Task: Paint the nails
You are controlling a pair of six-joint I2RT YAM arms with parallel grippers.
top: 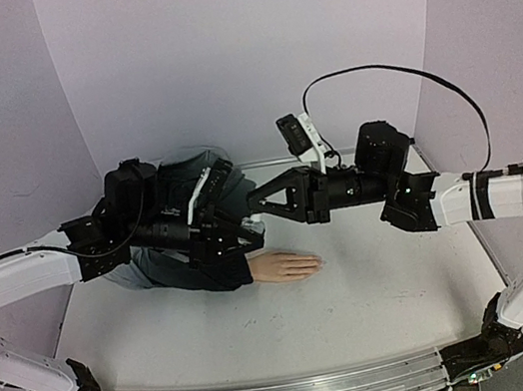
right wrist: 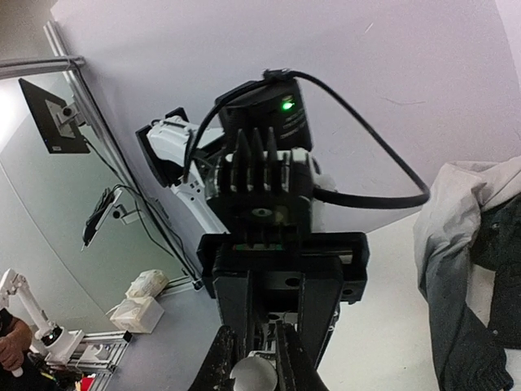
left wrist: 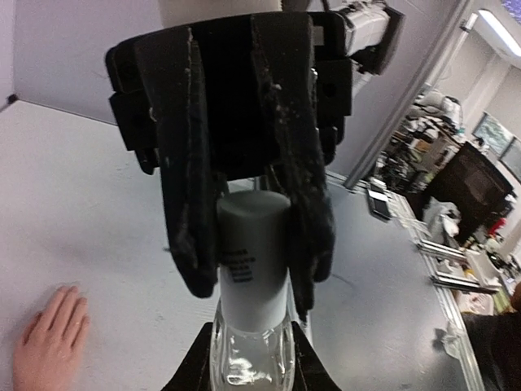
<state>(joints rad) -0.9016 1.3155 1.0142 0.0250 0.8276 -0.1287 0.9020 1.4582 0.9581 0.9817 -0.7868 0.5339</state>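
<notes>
L gripper clamps clear polish bottle by body; R gripper pinched on its grey cap. Mannequin hand flat mid-table, just nearside of both; long axis L-R, nails point to R arm's side, R nearer

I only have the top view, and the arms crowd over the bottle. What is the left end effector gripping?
Observer: In the left wrist view, the left end effector is shut on the clear bottle.
Operator: And the right one?
Observer: The right end effector is shut on the grey cap.
Operator: Is the cap off?
Observer: No. In the left wrist view the cap meets the bottle with no gap showing.
</notes>
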